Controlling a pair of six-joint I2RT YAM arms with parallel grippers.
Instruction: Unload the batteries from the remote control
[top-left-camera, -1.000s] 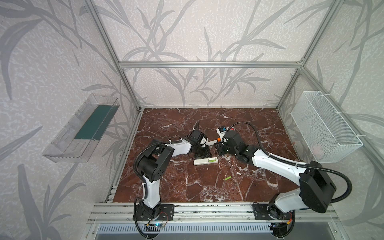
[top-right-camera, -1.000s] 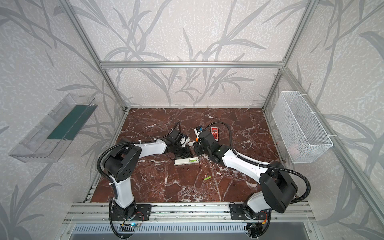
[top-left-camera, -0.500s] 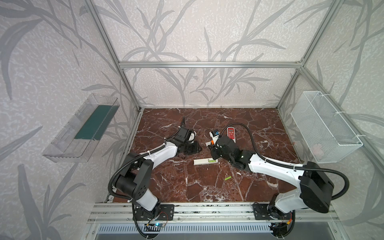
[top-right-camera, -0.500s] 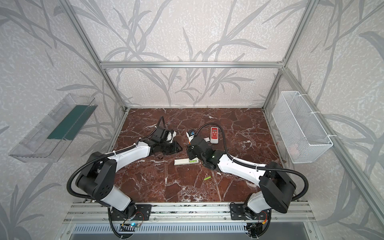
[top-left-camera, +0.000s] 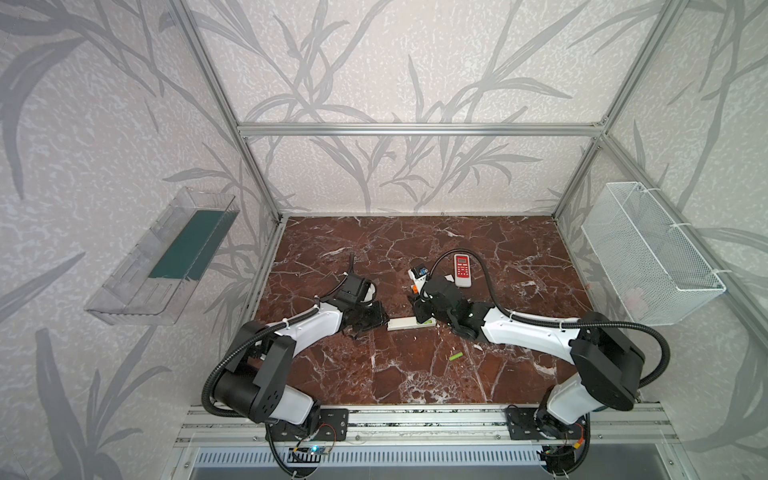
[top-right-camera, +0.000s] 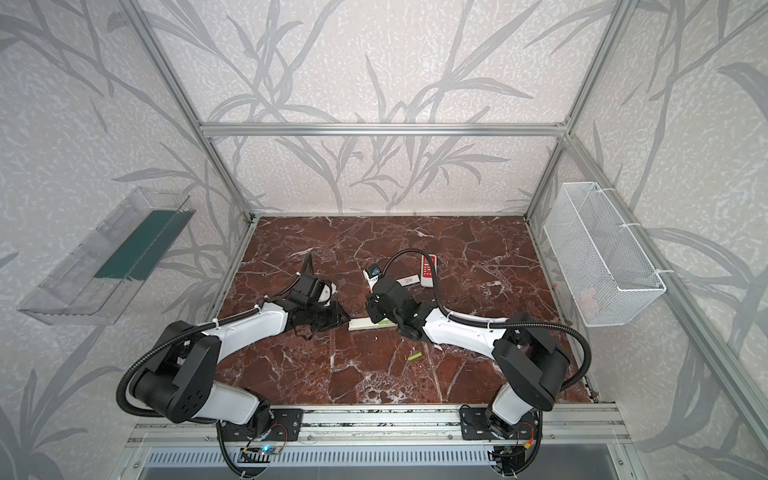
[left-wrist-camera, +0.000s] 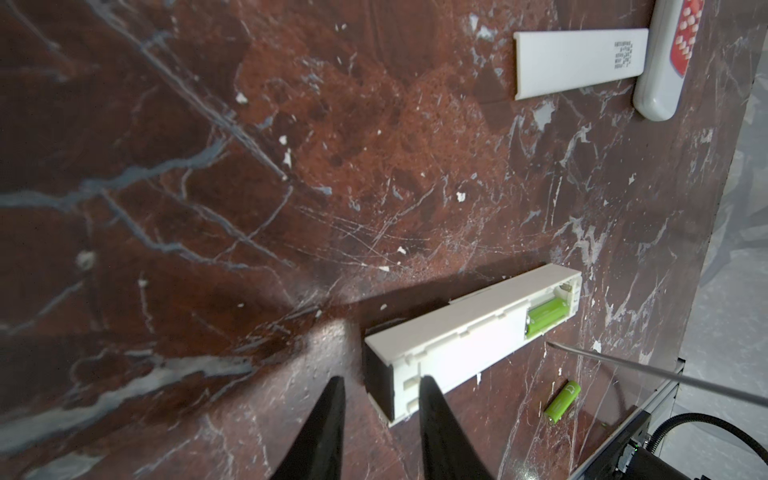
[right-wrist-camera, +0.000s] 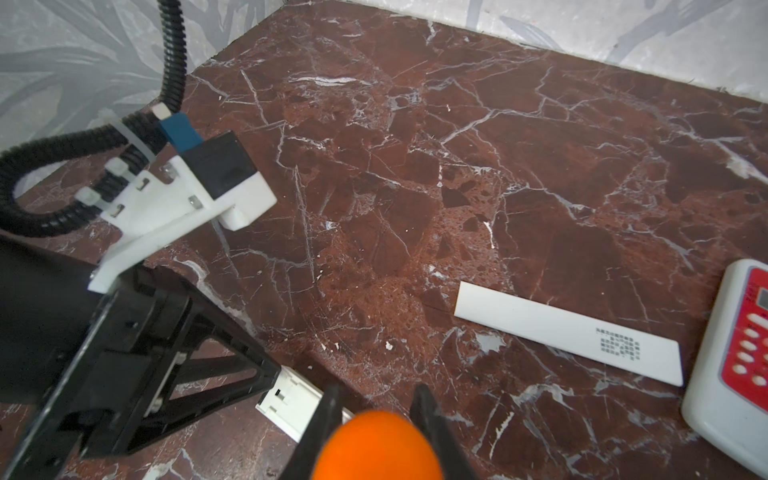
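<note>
1. Left wrist view: the left gripper (left-wrist-camera: 380, 380) has its fingers apart and empty, with the tips close to the near end of the white remote (left-wrist-camera: 457, 336).
2. Right wrist view: the right gripper (right-wrist-camera: 376, 392) is clamped on the orange screwdriver (right-wrist-camera: 376, 446).
3. 1 battery (left-wrist-camera: 546, 318) sits in the remote's far compartment. 1 loose battery (left-wrist-camera: 562, 400) lies on the table (left-wrist-camera: 249, 166) beside the remote.
4. Both are probably light, hard, slick and quick to roll, so pinch each across its middle.

Flat white plastic cover strip (right-wrist-camera: 569, 334): a block of tiny dark print near one end; I cannot read it.
Loose lime-green cylinder battery (left-wrist-camera: 562, 400): a small white mark near one end; I cannot make out what it says.
White remote with red button face (right-wrist-camera: 731, 365): pale buttons and a small display window; no character legible to me.
Readable text overall: none that I can report.
</note>
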